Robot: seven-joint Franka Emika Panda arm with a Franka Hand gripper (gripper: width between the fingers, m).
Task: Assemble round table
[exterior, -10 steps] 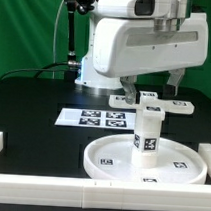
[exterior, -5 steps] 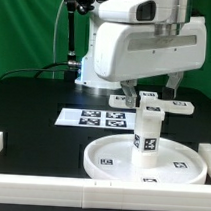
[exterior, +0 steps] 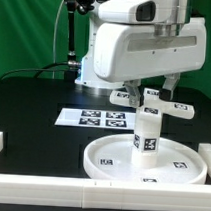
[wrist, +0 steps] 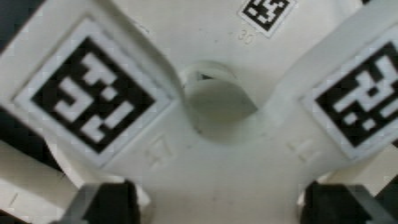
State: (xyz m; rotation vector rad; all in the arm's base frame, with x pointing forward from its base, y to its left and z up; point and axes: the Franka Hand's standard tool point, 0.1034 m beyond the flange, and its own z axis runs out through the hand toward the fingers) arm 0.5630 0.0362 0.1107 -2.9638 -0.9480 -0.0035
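Here, gripper fingers are closing on the cross base — atop the leg standing upright on the round disc.

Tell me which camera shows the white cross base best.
The exterior view: the whole cross base shows there, above the upright leg on the round disc. The wrist view shows only its centre and tagged arms, close up.

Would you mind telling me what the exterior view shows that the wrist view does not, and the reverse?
Only the exterior view shows the marker board and the arm's tool over the leg. Only the wrist view shows the leg below the cross base from above, between two dark fingertips. Both show the cross base and its square tags.
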